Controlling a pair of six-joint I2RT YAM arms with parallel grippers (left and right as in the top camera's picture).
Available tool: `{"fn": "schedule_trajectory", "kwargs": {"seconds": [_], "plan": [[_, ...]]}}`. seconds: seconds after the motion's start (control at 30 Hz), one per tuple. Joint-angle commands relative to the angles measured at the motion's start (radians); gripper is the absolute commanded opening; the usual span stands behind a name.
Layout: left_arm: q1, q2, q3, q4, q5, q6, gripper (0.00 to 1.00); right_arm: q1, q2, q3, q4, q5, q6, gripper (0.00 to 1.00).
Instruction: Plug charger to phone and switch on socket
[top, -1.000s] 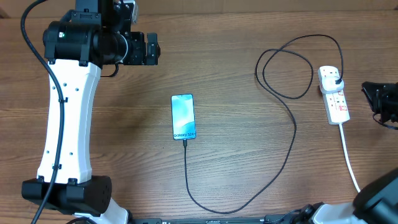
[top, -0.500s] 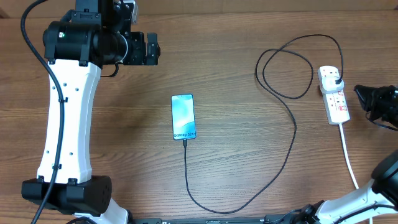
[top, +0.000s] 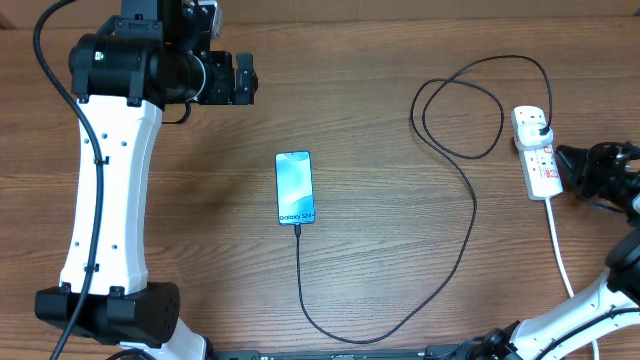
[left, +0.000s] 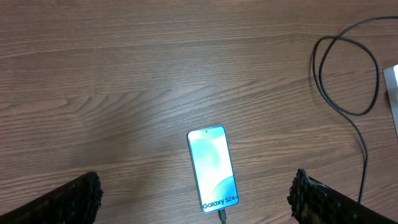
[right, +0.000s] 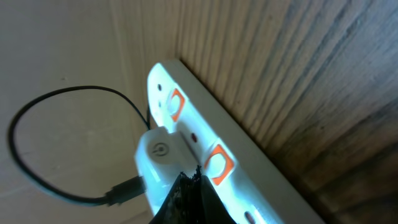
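White left arm link (top: 105, 200); black joints (top: 110, 65); black cable (top: 38, 55); dimpled black claw fingers (left: 78, 199).

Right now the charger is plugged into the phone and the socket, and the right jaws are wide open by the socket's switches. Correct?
No: the right jaws are shut, tips pinched together by the switches of the socket, as the right wrist view shows. The charger is indeed plugged into the phone and the socket.
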Motion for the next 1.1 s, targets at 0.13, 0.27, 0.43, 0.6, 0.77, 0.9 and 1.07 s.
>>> {"fn": "schedule_trajectory", "kwargs": {"seconds": [0.13,0.27,0.43,0.6,0.77,0.9,1.07], "plan": [[-0.007,0.006,-0.003,-0.003,-0.005,0.002,1.00,0.019,0.013,0.021,0.036,0.029,0.000,0.04],[-0.007,0.006,-0.003,-0.003,-0.005,0.002,0.99,0.041,0.015,0.021,0.036,0.054,0.000,0.04],[-0.007,0.006,-0.003,-0.003,-0.005,0.002,1.00,0.061,0.020,0.020,0.031,0.071,0.000,0.04],[-0.007,0.006,-0.003,-0.003,-0.005,0.002,1.00,0.062,0.020,0.020,0.004,0.086,-0.001,0.04],[-0.007,0.006,-0.003,-0.003,-0.005,0.002,1.00,0.070,0.020,0.013,-0.006,0.095,-0.008,0.04],[-0.007,0.006,-0.003,-0.003,-0.005,0.002,1.00,0.087,0.020,0.006,-0.018,0.117,-0.013,0.04],[-0.007,0.006,-0.003,-0.003,-0.005,0.002,1.00,0.113,0.020,0.006,-0.050,0.120,-0.031,0.04]]}}
